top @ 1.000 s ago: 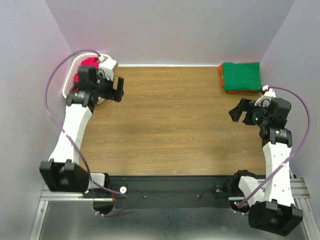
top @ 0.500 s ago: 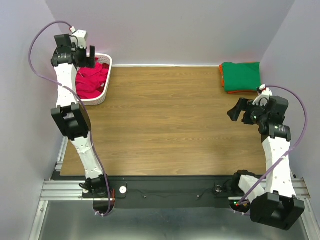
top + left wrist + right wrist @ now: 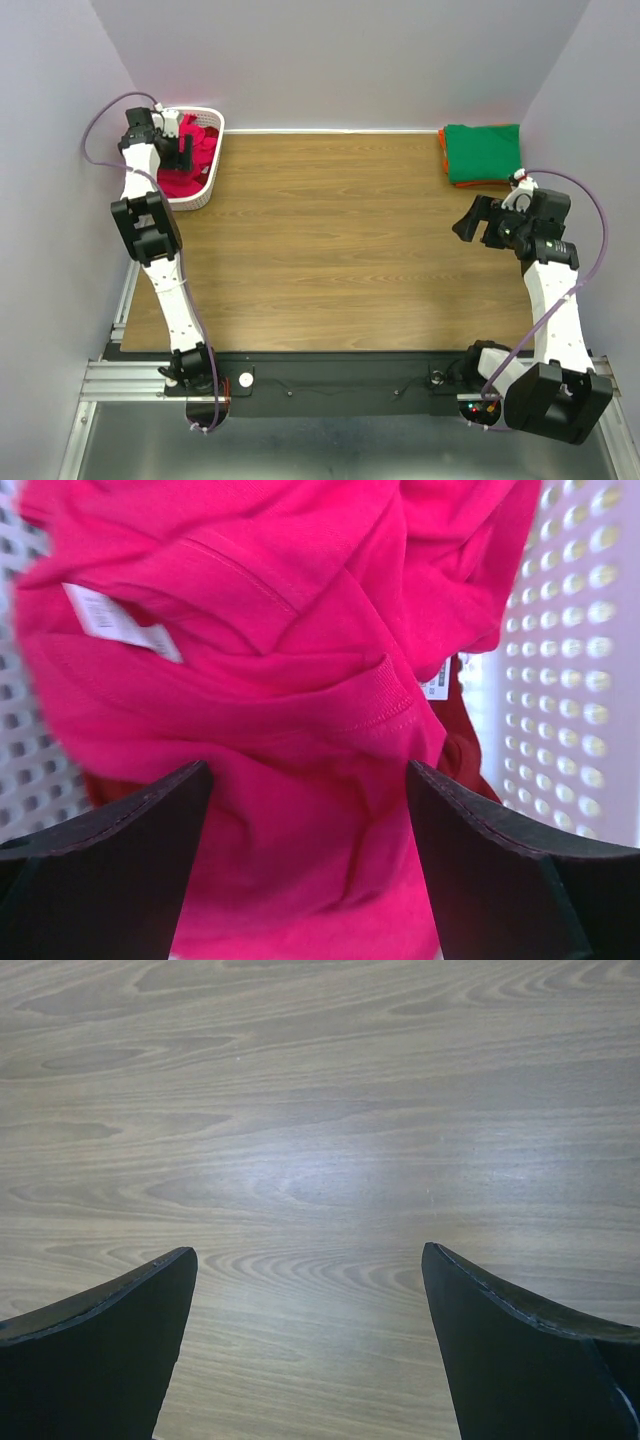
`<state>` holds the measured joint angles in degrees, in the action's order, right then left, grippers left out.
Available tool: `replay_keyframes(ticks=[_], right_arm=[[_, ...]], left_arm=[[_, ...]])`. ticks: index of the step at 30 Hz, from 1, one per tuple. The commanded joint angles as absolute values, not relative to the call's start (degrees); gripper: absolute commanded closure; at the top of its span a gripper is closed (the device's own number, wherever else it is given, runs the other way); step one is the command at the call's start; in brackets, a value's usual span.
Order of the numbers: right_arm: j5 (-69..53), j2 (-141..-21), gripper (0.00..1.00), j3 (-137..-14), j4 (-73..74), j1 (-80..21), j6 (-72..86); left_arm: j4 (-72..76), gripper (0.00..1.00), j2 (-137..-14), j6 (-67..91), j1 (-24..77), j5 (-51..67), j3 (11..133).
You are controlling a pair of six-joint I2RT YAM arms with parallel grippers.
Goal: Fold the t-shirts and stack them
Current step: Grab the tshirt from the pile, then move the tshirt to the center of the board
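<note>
Under my right gripper (image 3: 308,1252) is the big wooden table (image 3: 320,1110), and nothing else. Its two fingers stand wide apart and hold nothing. Well off to one side of it, two shirts lie folded in a stack. The green shirt (image 3: 483,152) is on top, and the orange shirt (image 3: 443,158) peeks out below.

My left gripper (image 3: 308,765) hangs over the white basket (image 3: 580,630) and points down into it. Its fingers are wide apart too, and they pinch nothing yet. Right below them lies the pink shirt (image 3: 300,710), all crumpled, filling the gap. Near one finger, a bit of the dark red shirt (image 3: 470,755) shows from under it.

I think the pink shirt is light and very soft. It will flop and hang when I lift it, and it will not break. It may drag the dark red one along. The stitched edge (image 3: 385,695) just ahead of my fingers looks thick, so it seems a good place to pinch. The small white tag (image 3: 120,625) looks too weak to pull on.
</note>
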<state>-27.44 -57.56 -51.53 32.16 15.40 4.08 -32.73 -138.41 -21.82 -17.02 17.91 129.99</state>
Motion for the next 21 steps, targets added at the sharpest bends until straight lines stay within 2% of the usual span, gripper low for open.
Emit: replay_keyframes(ticks=[1, 2, 3, 5, 6, 8, 9, 15, 21], right_arm=[[-27.2, -58.4, 0.00, -50.5, 30.0, 15.6, 3.3], [-26.8, -58.4, 0.00, -50.5, 30.0, 15.6, 3.2], [-26.7, -58.5, 0.00, -50.4, 30.0, 15.6, 3.1], [-26.5, -58.6, 0.00, -50.4, 29.9, 15.6, 3.0], [-26.5, -58.6, 0.00, -50.4, 29.9, 15.6, 3.0], [-26.5, -58.5, 0.00, -50.4, 29.9, 15.6, 2.9], [-26.7, -58.5, 0.00, -50.2, 29.9, 15.6, 2.8], [-26.7, -56.9, 0.00, -50.2, 29.9, 15.6, 2.8], [-26.6, -53.9, 0.00, -50.2, 29.8, 15.6, 3.1]], left_arm=[[-30.9, 0.17, -139.6, -22.1, -17.1, 16.1, 131.1], [-31.0, 0.21, -140.3, -21.9, -17.1, 16.0, 131.3], [-31.4, 0.34, -140.5, -21.5, -17.1, 16.3, 131.6], [-31.8, 0.50, -140.5, -21.0, -17.2, 17.0, 132.2], [-32.2, 0.64, -140.4, -20.7, -17.3, 17.4, 133.1], [-32.3, 0.84, -138.6, -19.5, -17.3, 18.5, 133.7], [-32.3, 1.00, -137.7, -19.2, -17.3, 19.1, 134.2], [-31.1, 1.00, -125.9, -16.9, -17.5, 24.6, 134.5], [-25.8, 1.00, -112.8, -10.0, -17.1, 36.5, 134.8]])
